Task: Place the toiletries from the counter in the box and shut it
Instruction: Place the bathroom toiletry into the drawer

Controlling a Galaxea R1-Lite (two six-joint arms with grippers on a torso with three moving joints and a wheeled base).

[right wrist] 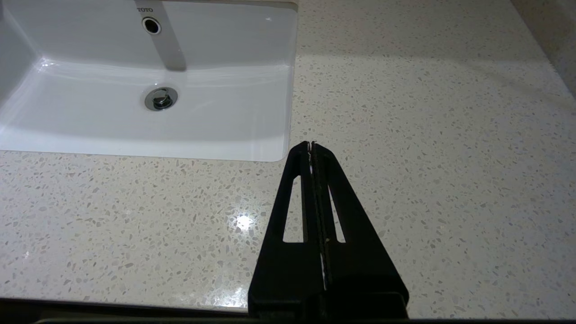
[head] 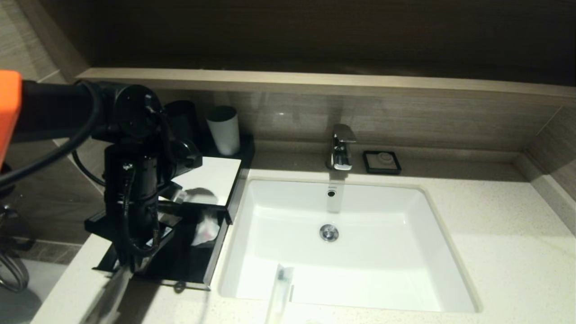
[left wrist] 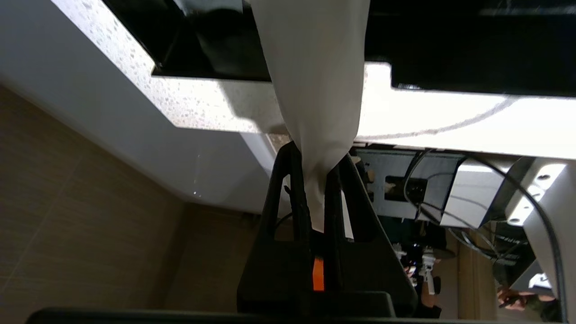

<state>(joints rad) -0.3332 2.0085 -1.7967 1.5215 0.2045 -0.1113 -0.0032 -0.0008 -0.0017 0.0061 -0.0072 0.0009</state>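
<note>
Left gripper (left wrist: 318, 173) pinching packet (left wrist: 315, 81), over box (head: 198, 252).

We see the left arm (head: 130, 180) cover much of the box (head: 211, 180), so its drawer is partly hidden. One packet (head: 279, 292) on the counter (head: 495, 252) is cut off by the bottom edge. The held packet (left wrist: 315, 90) runs past the top edge
</note>
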